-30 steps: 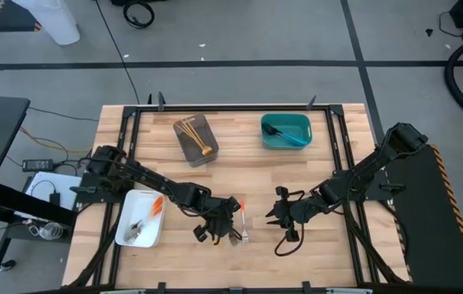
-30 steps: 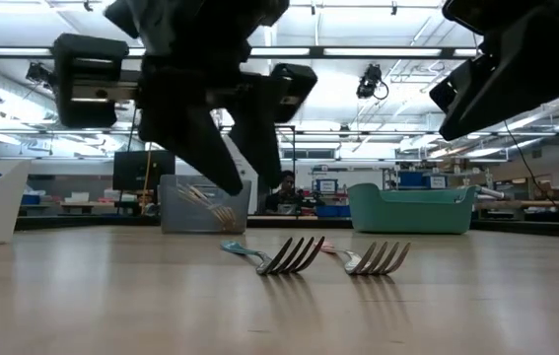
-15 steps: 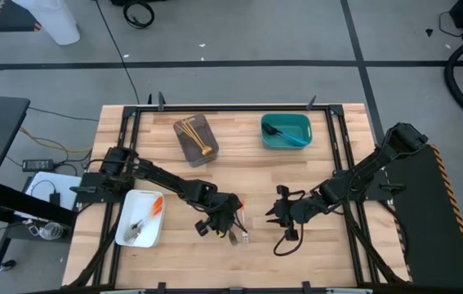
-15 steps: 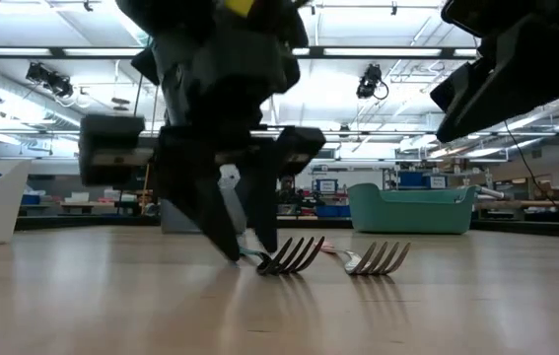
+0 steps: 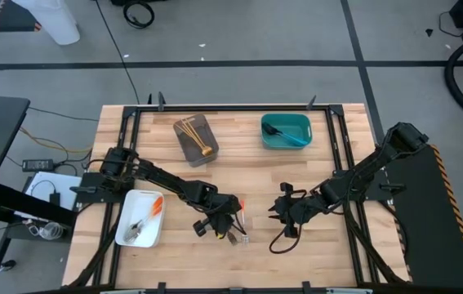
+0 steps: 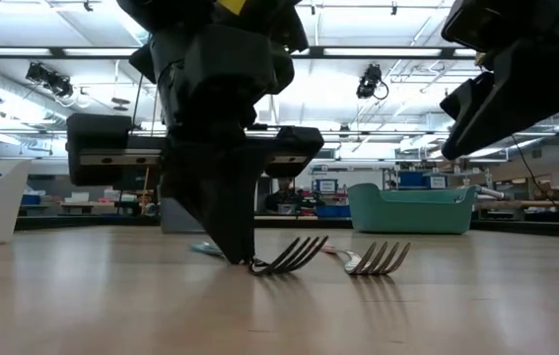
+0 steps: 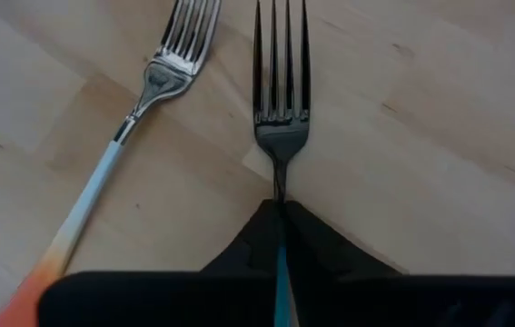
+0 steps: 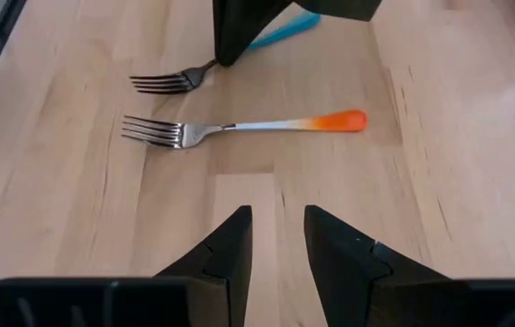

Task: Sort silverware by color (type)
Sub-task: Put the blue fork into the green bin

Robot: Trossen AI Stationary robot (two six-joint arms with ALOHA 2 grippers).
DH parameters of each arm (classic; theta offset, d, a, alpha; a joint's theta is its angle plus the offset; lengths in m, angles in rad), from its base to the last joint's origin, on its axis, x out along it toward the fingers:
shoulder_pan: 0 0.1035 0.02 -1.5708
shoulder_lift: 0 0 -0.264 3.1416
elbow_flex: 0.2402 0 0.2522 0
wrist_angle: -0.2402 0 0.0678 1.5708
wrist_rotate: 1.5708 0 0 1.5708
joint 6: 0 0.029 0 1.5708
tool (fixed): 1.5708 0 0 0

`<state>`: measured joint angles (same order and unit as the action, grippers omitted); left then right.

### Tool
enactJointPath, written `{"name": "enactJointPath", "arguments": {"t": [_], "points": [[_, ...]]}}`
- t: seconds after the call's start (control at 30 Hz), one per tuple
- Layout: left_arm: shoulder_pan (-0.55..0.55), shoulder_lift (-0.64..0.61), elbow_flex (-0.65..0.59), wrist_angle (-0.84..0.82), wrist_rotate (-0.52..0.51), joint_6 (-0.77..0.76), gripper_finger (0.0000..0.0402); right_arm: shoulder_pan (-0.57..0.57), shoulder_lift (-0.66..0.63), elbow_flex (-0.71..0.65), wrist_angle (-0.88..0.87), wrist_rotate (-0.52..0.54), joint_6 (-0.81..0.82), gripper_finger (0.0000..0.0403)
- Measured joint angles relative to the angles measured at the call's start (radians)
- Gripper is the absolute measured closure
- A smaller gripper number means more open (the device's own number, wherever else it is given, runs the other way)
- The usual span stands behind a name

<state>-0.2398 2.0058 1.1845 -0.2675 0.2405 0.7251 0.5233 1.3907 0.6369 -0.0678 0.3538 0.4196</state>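
Observation:
Two forks lie side by side on the wooden table near its front middle. One has a blue handle [image 7: 282, 136] and dark tines. The other [image 8: 239, 126] has a white handle ending in orange. My left gripper [image 6: 243, 258] is down on the blue-handled fork and shut on it. My right gripper [image 8: 280, 241] hovers open a little to the right of the forks [image 5: 278, 214], above the table, holding nothing. My left gripper pinches the blue-handled fork's slim neck [image 7: 281, 193], just behind the tines, between its two fingertips. The fingers slant down from above. The handle runs back between them, and the blue end [image 8: 286, 27] sticks out behind. The fork lies on the table, tines pointing away from the gripper.
A grey tray [image 5: 196, 139] with gold forks stands at the back middle. To its right is a teal tray [image 5: 286, 131] with blue-handled pieces. At the front left, a white tray [image 5: 140, 218] holds an orange-handled piece and a silvery one.
My left gripper has come down onto the blue-handled fork, its fingers first straddling the neck and then shutting on it. The fork has stayed on the table.

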Motion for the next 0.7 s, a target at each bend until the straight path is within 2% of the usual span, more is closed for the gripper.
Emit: {"name": "enactJointPath", "arguments": {"t": [0.23, 0.5, 0.7], "points": [[-0.01, -0.012, -0.001, -0.02, -0.016, 0.021, 0.0393, -0.003, -0.007, 0.0, -0.001, 0.005, 0.008, 0.0289], [-0.04, -0.072, -0.008, -0.069, -0.112, 0.021, 0.0393, -0.003, -0.026, 0.0, -0.015, 0.023, 0.023, 0.0289], [-0.054, -0.088, -0.007, -0.054, -0.217, 0.021, 0.0394, -0.004, -0.037, 0.0, -0.018, 0.114, 0.03, 0.0289]]}}
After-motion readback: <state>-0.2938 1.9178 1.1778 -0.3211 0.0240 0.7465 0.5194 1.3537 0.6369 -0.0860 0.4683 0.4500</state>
